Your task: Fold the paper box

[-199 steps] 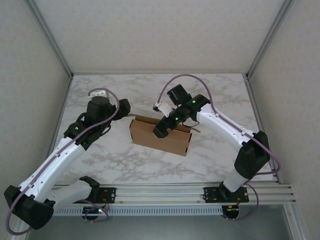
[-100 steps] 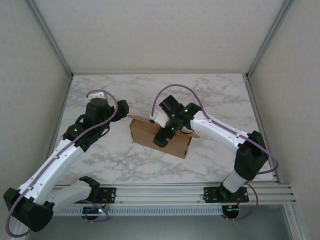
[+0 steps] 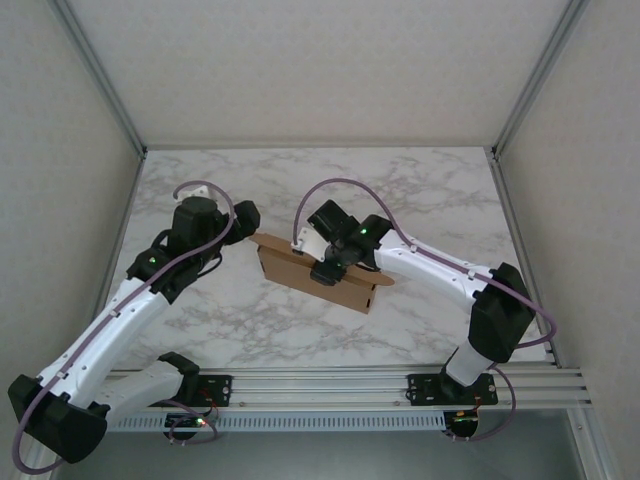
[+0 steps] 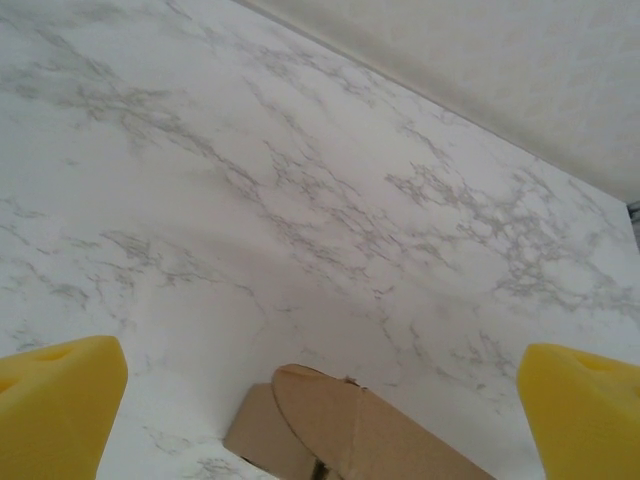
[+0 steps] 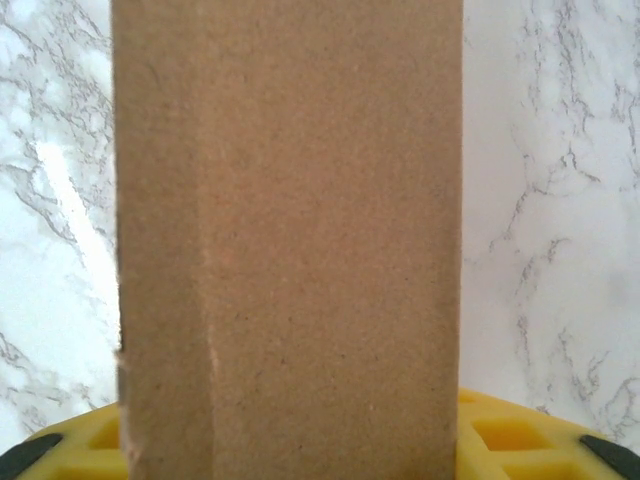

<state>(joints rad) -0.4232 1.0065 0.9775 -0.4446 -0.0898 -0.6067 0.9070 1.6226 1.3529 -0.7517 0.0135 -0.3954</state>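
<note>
Right, the plain brown cardboard paper box (image 3: 295, 275) sits at the middle of the white marble-patterned tabletop (image 3: 420, 190) in the overhead view. It lies a little askew, its long side running from upper left down to lower right, with a flap lying across its top. Over at the box's upper left corner, the left gripper (image 3: 243, 222) is parked just beside the cardboard. From its wrist camera the two yellow fingers (image 4: 60, 410) sit at the far bottom corners of the frame, spread wide. Between them there is only marble, plus a rounded brown flap of the box poking up at the bottom centre, clear of both fingers. Now to the right gripper (image 3: 325, 272): overhead, it is down on the top of the box, about midway along its length, with its white arm reaching in from the lower right. In its wrist view, a broad brown panel stands straight up the middle of the frame, with a yellow finger (image 5: 520, 435) on each side of it at the bottom edge. Whether those fingers are actually pinching the cardboard or just resting against it, I cannot tell.
</note>
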